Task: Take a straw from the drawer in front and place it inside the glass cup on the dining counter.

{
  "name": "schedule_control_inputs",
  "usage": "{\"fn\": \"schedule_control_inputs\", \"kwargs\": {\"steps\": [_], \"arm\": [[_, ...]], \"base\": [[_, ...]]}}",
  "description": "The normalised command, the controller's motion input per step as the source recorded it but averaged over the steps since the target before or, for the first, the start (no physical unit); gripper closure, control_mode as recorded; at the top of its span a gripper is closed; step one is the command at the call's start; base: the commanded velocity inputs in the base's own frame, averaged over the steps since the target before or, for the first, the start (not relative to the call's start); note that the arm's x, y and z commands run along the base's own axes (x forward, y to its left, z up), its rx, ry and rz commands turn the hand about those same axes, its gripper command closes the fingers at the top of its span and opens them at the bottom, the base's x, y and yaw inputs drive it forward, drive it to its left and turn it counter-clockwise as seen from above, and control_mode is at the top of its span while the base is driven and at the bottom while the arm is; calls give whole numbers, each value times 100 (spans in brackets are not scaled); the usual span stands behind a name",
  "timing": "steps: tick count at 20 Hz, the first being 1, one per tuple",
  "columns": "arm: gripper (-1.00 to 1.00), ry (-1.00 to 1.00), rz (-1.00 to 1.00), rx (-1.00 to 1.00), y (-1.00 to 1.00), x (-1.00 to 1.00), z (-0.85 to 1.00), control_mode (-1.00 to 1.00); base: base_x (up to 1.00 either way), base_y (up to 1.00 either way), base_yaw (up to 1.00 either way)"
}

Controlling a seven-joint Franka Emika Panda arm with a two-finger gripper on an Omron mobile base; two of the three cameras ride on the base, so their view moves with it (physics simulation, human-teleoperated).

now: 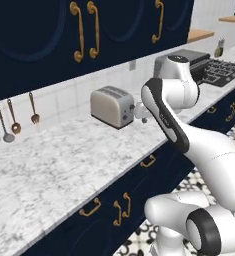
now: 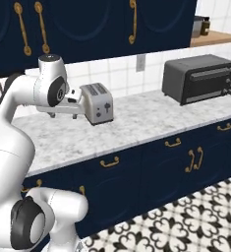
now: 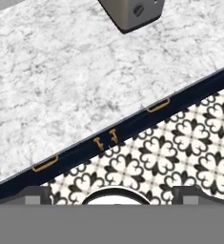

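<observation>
Fingers (image 3: 35,194) are standing wide apart with nothing between them, looking down past the marble worktop (image 3: 61,86) — the drawer (image 3: 158,106) with its brass handle is waiting shut, far below them, so they are needing to dip low.

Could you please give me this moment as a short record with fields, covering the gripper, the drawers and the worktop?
gripper: open, holding nothing, looking down over the worktop edge
drawer: shut, brass handle untouched
straw: not yet taken out
worktop: marble, bearing a toaster and a dark oven
floor: patterned tiles
</observation>
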Motion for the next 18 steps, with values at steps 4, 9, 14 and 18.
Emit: {"fn": "schedule_control_inputs", "kwargs": {"steps": [4,9,14,18], "arm": [[-100,0,0,0,0,0,0,100],[-100,0,0,0,0,0,0,100],[-100,0,0,0,0,0,0,100],[-100,0,0,0,0,0,0,100]], "base": [[2,62,-30],[4,48,-29],[29,13,-21],[23,21,-14]]}}
